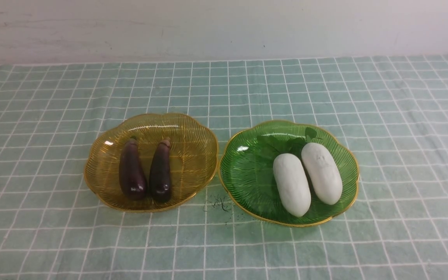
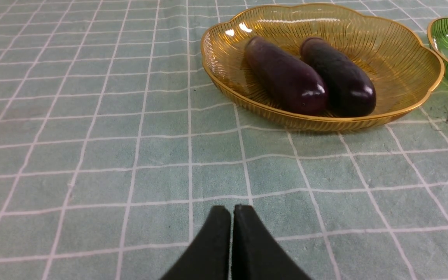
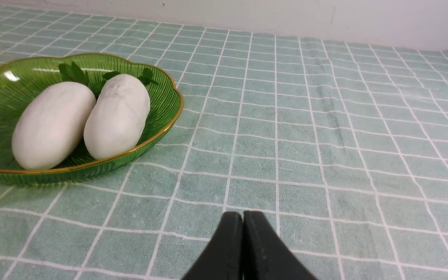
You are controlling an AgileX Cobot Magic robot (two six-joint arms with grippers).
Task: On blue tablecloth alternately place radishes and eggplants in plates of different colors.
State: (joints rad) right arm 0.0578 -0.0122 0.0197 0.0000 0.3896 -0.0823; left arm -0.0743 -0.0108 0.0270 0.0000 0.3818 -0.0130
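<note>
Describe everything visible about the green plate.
The green plate is translucent ribbed plastic with a scalloped, gold-edged rim. It sits flat on the blue tablecloth, on the robot's right, its rim close beside the amber plate; whether they touch is unclear. Two white radishes lie in it side by side, leaf tufts toward the wall. Neither hand touches it.

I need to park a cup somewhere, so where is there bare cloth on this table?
Bare cloth runs between the wall and both plates, left of the amber plate, right of the green plate, and along the near edge. It is crowded only in the middle: the plate rims nearly touch, and eggplants and radishes fill the plates.
</note>
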